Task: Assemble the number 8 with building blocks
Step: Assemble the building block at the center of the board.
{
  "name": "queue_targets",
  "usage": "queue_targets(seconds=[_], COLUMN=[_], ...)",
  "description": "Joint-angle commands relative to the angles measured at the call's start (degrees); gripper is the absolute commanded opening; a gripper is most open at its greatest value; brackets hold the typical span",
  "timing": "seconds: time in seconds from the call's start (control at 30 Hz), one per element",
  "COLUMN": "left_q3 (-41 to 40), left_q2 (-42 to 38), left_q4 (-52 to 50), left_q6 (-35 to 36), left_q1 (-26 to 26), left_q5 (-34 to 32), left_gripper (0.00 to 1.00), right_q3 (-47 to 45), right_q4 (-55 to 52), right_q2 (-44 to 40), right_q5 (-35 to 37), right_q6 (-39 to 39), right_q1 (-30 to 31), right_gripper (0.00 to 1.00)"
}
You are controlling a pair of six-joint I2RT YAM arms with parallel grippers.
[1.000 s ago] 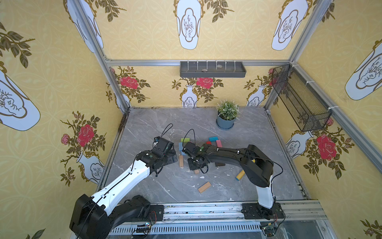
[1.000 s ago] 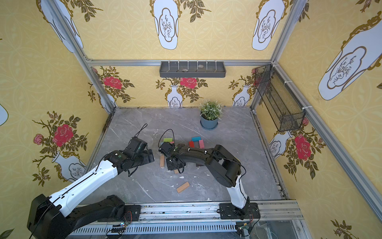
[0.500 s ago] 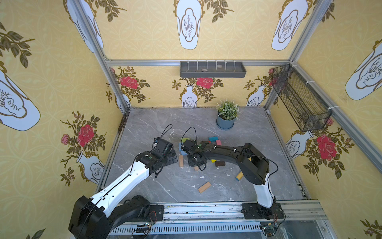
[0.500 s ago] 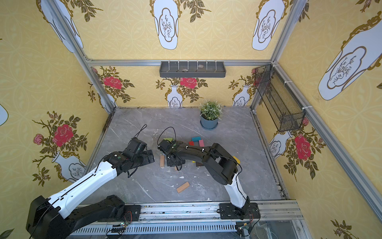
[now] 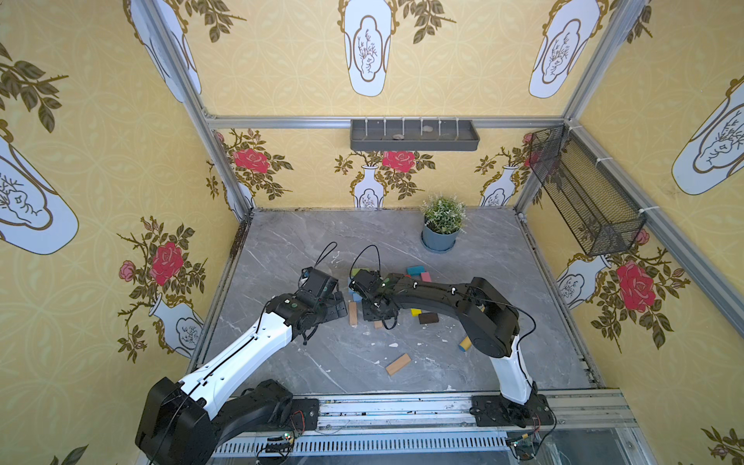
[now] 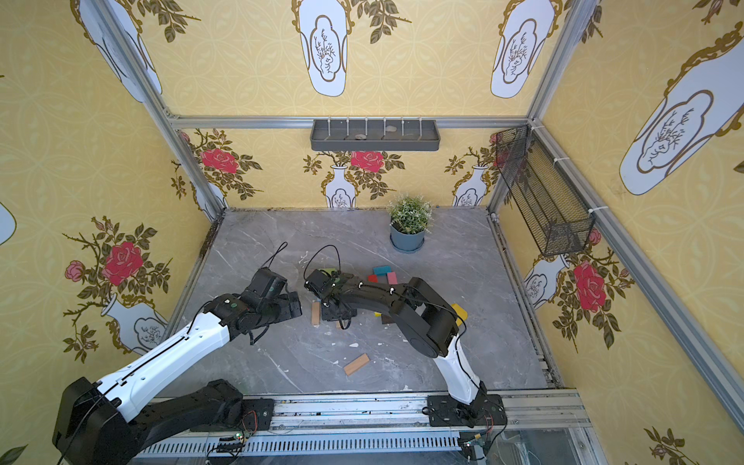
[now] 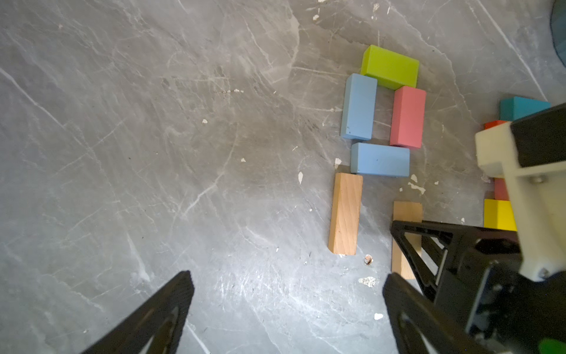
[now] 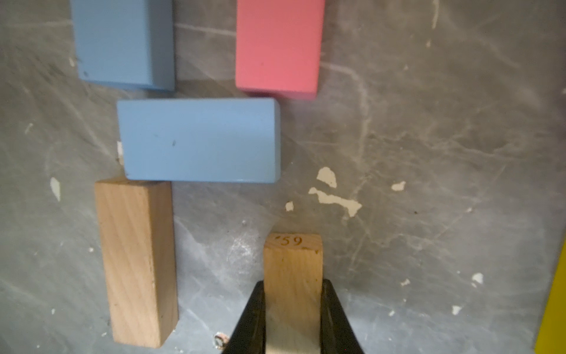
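A partial number 8 lies mid-table: a green block [image 7: 389, 66], an upright light blue block [image 7: 358, 107], a pink block [image 7: 407, 116] and a crosswise light blue block [image 7: 379, 159] form a loop. A tan wood block [image 7: 344, 214] extends down from its left side. My right gripper [image 8: 292, 294] is shut on a second tan block [image 8: 292, 263], parallel to the first and a short gap below the crosswise blue block. Whether it rests on the table I cannot tell. My left gripper [image 7: 288, 288] is open over bare table, just left of the figure [image 5: 353, 313].
Loose yellow [image 5: 416, 312], dark brown [image 5: 428, 318], teal [image 5: 415, 269] and pink [image 5: 425, 276] blocks lie right of the figure. Another tan block [image 5: 397, 364] lies nearer the front. A yellow toy tool [image 5: 465, 343] shows under the right arm. A potted plant [image 5: 441, 237] stands at the back.
My right gripper has shifted slightly toward the figure with the tan block in it. The left arm has hardly moved.
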Motion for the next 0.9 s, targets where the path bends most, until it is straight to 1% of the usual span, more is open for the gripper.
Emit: queue_targets(seconds=[0.0,0.87], left_q3=[0.4,1.3], left_q2=[0.2,0.5], left_q4=[0.2,-0.8], left_q6=[0.6,0.6], left_q1=[0.1,0.1], left_q5=[-0.1,-0.5], left_gripper=[1.00,1.00], right_q3=[0.0,1.6], right_q4=[-0.4,-0.3], right_q2=[0.8,1.8], right_q5=[-0.5,-0.8], right_q6=[0.6,2.3], right_q1=[-0.2,-1.2], right_gripper=[0.12,0.12])
